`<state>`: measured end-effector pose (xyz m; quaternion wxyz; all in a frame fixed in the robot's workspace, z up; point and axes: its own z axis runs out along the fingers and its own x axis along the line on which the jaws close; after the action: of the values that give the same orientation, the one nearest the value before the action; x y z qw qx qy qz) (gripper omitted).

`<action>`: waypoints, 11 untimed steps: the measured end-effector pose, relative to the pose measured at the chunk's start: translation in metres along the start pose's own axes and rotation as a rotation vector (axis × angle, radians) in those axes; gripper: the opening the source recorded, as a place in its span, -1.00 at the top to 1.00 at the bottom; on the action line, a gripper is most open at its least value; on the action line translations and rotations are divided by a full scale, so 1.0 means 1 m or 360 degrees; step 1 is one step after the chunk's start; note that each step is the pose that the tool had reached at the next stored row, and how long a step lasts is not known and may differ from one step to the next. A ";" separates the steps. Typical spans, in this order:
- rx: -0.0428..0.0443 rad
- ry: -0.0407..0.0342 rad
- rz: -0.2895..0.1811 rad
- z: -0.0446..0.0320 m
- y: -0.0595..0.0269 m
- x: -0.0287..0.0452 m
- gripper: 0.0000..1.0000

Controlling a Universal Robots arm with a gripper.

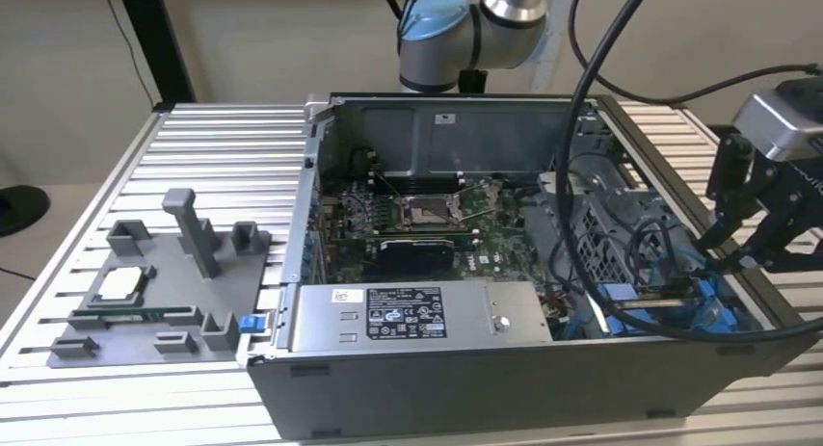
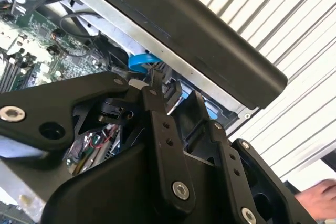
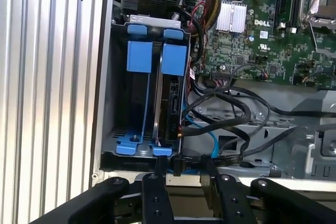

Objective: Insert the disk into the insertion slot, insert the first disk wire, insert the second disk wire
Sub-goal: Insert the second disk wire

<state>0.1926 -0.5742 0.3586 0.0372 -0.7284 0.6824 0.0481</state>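
The disk (image 3: 170, 98) stands on edge inside the insertion slot (image 3: 113, 103), a grey metal bay with blue rails and tabs at the case's corner. Beside it sits a blue carrier (image 3: 139, 56) with nothing in it. A black wire (image 3: 226, 100) and a blue wire (image 3: 213, 139) loop next to the disk's near end, where a small black connector (image 3: 178, 166) lies. My gripper (image 3: 182, 176) hovers just outside that end of the bay, open, with its fingers on either side of the connector and not touching it. It also shows over the bay (image 1: 656, 311) as the gripper (image 1: 746, 261) and close up as the gripper (image 2: 173, 95).
The open computer case (image 1: 385, 388) lies on a slatted aluminium table (image 1: 206, 147), with its motherboard (image 1: 425, 215) and labelled power-supply box (image 1: 411, 316) in view. A grey fixture tray (image 1: 154, 292) sits at the exterior view's left. A person's hand (image 2: 320, 195) rests on the table.
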 end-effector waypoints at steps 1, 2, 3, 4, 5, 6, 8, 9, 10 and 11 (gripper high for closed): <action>0.0003 -0.0008 0.0000 0.0000 0.0002 0.0001 -1.00; 0.0005 -0.0016 -0.0001 -0.0001 0.0005 0.0007 -1.00; 0.0005 -0.0021 -0.0001 -0.0002 0.0008 0.0015 -1.00; 0.0006 -0.0025 -0.0001 -0.0003 0.0012 0.0025 -1.00; 0.0007 -0.0030 -0.0001 -0.0005 0.0016 0.0036 -1.00; 0.0007 -0.0034 -0.0001 -0.0006 0.0021 0.0051 -1.00; 0.0009 -0.0045 -0.0001 -0.0010 0.0030 0.0082 -1.00; 0.0009 -0.0050 -0.0002 -0.0011 0.0033 0.0096 -1.00; 0.0010 -0.0054 -0.0002 -0.0014 0.0037 0.0111 -1.00; 0.0010 -0.0059 -0.0002 -0.0015 0.0040 0.0129 -1.00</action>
<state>0.1895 -0.5875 0.3586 0.0522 -0.7277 0.6813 0.0593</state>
